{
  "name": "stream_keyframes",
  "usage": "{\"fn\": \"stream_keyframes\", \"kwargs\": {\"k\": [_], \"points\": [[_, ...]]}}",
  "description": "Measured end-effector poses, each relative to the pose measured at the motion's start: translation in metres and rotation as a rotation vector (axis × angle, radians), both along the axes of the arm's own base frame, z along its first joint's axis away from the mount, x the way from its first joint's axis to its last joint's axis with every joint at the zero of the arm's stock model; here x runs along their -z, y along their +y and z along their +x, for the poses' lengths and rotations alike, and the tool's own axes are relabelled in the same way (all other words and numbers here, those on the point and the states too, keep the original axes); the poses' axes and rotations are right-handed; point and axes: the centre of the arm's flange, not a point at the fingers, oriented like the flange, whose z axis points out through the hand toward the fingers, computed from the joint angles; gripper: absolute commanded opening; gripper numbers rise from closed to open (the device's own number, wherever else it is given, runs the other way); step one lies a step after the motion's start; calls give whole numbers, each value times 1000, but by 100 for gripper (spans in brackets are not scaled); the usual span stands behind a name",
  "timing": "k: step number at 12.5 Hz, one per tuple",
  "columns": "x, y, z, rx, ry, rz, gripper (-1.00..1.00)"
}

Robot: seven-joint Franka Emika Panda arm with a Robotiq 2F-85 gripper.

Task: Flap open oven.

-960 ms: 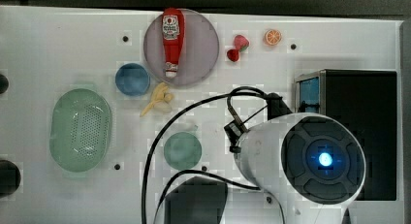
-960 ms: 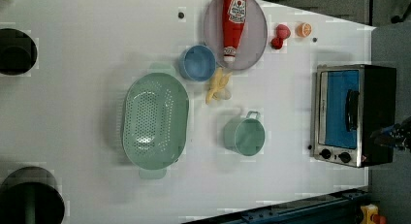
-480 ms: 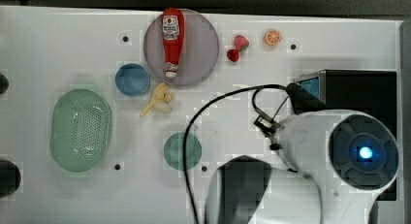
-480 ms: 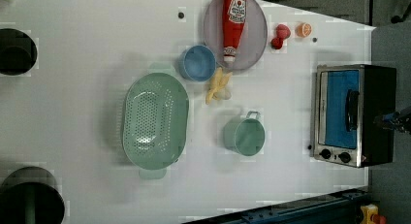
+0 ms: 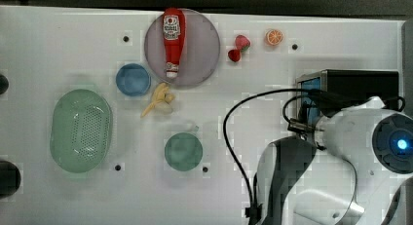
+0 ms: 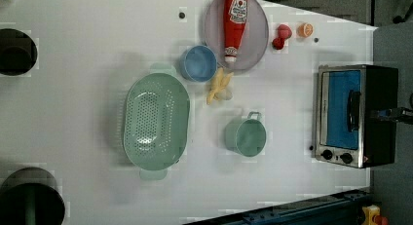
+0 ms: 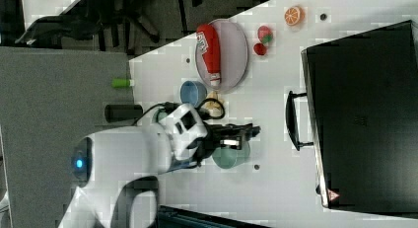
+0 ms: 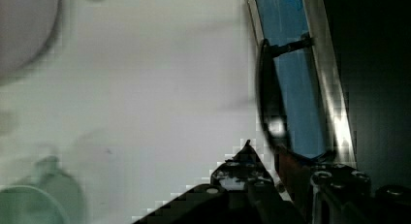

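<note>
Eight loose bits and the oven (image 6: 341,113) share a flat white table (image 6: 73,113). Going by the left view, starting at 9 o'clock: a mint plastic colander (image 6: 156,122), oval and full of holes. Then a round blue bowl (image 6: 198,63) and a yellow banana toy (image 6: 219,86). At 12 o'clock there's a smooth grey plate (image 6: 258,40) with a red ketchup bottle (image 6: 235,20) lying on it. Near the middle is a green cup (image 6: 246,136) with a small handle. A red strawberry pair (image 6: 281,35) and an orange slice (image 6: 305,29) sit around 1 o'clock.

The oven sits at 3 o'clock on the table. It's a boxy black shell with a shiny metal front frame, blue-tinted glass and a dark bar handle (image 6: 354,110). Its door looks shut, flush in the frame.

In the top view the white arm covers the oven's 6 o'clock half, so just a sliver of blue glass peeks out. The wrist view is smeary and its lower part is dark claw hardware I can't read.

The oven's long side runs 12 to 6 in the left view, handle parallel to it, knobs at the 6 o'clock end. In the top view the door faces 9 o'clock.

In the right view the gripper (image 7: 249,132) sits at 9 o'clock of the handle, with white table between them. Its jaws are only a little apart, with nothing in them.
</note>
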Motion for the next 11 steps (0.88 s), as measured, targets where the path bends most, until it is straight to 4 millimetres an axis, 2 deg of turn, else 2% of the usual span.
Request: {"fn": "stream_keyframes", "kwargs": {"k": [3,5,11], "points": [[20,-33,-8,-23,-7,-23,-65],[37,-46,-12,-22,20,-26,-65],[83,-44,0,-49,44,-49,-65]]}}
